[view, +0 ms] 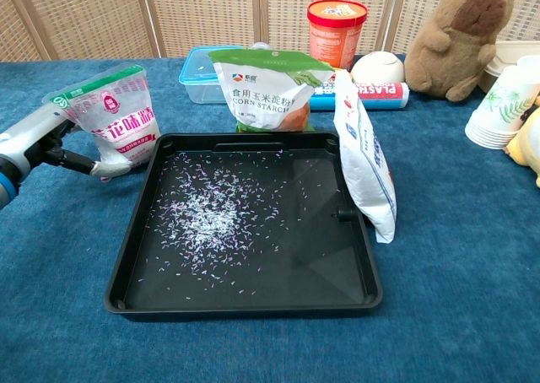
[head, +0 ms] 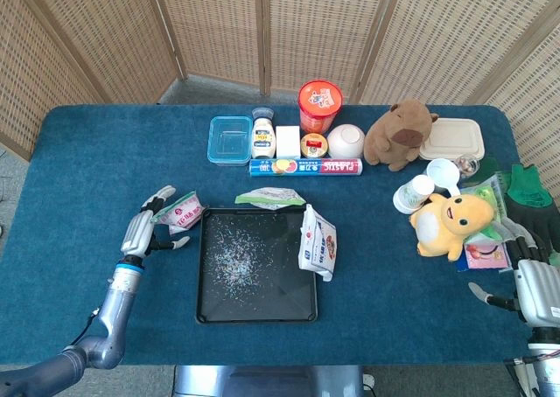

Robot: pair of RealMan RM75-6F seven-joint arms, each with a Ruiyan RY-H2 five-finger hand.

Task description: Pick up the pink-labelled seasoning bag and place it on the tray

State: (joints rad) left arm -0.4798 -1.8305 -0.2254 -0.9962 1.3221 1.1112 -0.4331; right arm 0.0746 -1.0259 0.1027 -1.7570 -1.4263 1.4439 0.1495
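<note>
**A:** Reaching in at the left of the counter, the left robot hand is sitting right against the pink-labelled seasoning bag, fingers spread around its outer side, a lower digit touching the bag's bottom corner.

**B:** Is it actually gripping?

**A:** Hard to tell whether it is squeezing; it is looking more like contact than a firm hold. The bag is standing upright on the counter, just beside the tray's left rim, not on it.

**B:** What is worrying you?

**A:** The bag is soft and top-heavy, I'd judge. If the fingers are closing only on that bottom corner, it could be tipping toward the tray or sliding out mid-lift. A sideways push could also be nudging the tray.

**B:** And the neighbours?

**A:** The corn starch bag is leaning at the tray's far edge, and a white bag is leaning on its right rim, narrowing the landing spot. The right robot hand is resting far off, fingers apart, holding nothing.
</note>
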